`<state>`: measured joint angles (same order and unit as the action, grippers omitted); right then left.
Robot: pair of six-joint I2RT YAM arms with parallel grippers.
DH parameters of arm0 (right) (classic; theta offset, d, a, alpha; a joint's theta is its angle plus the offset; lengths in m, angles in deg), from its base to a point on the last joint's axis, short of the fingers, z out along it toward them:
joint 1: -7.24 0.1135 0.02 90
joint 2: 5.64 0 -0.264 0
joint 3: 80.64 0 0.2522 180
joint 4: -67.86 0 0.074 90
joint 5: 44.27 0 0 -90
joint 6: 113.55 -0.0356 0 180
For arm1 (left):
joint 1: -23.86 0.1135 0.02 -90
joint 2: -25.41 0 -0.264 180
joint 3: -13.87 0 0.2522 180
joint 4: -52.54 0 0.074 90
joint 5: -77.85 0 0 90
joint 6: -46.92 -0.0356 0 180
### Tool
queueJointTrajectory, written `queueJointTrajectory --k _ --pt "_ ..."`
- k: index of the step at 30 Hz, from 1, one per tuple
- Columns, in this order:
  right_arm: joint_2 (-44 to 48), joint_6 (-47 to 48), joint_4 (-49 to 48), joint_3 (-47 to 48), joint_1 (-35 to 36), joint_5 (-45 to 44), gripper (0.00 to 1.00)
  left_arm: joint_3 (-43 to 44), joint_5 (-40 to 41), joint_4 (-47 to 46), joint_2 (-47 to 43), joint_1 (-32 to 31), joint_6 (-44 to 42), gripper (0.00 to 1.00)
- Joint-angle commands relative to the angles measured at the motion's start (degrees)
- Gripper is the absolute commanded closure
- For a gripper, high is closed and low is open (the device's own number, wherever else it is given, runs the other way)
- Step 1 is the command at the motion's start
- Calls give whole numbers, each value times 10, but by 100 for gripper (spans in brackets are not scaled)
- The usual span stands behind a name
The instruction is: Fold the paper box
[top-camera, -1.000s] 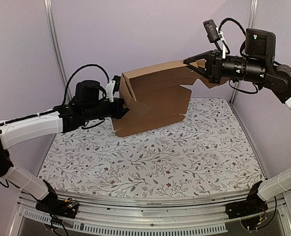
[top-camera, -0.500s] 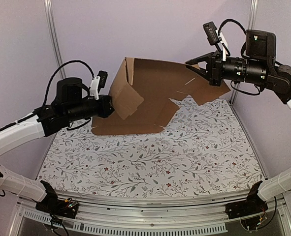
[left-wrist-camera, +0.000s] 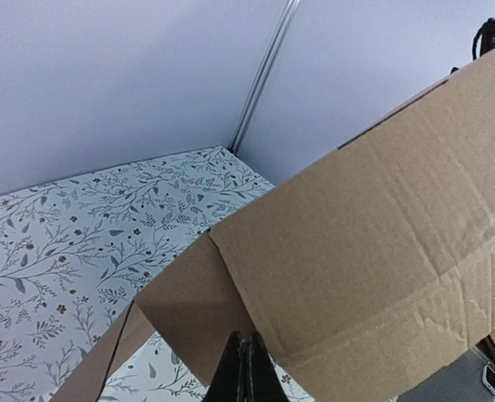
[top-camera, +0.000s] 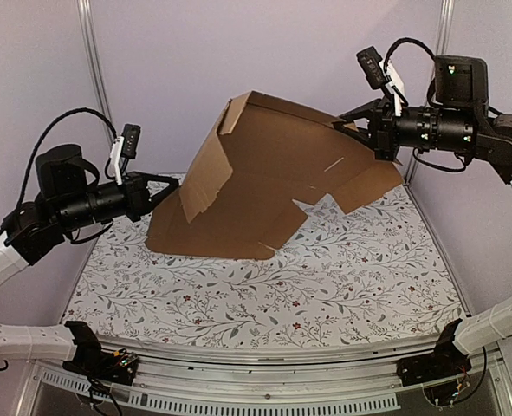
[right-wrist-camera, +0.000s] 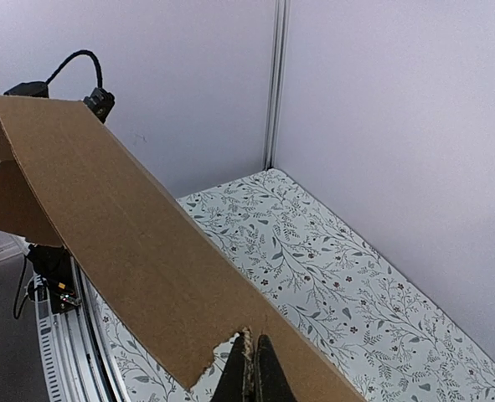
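Brown cardboard sits pinched in my right gripper. The right gripper [top-camera: 358, 130] has its fingers closed tight on the paper box [top-camera: 268, 178] at its 2 o'clock corner, held high. On my right wrist view the dark fingertips [right-wrist-camera: 262, 373] nip a notched edge. The left gripper [top-camera: 167, 186] is shut, empty, just beside a side flap at 9 o'clock. The box slants as a half-open sheet, its low edge hanging in the air above the floral table cover [top-camera: 368, 286].
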<state>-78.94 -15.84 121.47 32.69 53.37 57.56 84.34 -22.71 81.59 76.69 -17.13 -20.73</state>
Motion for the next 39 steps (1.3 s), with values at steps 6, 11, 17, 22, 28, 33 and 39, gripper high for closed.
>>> queueJointTrajectory --k 6,11,17,22,28,33,39 --pt "26 1 26 50 4 64 100 -9 28 109 -108 -2 -20 100" --pt "31 -15 52 88 4 92 100 -1 47 110 -142 -2 -19 99" --pt "23 -60 100 147 4 99 100 4 57 99 -146 -2 -17 99" --pt "-17 -73 154 182 4 41 100 3 54 85 -121 -2 -14 100" --pt "-95 -91 192 169 -8 6 100 3 58 83 -98 -2 -10 100" --pt "-162 -94 188 152 -44 46 100 -8 67 78 -88 -2 -8 100" --pt "-238 -52 173 146 -52 32 100 -35 85 67 -70 -1 -11 100"
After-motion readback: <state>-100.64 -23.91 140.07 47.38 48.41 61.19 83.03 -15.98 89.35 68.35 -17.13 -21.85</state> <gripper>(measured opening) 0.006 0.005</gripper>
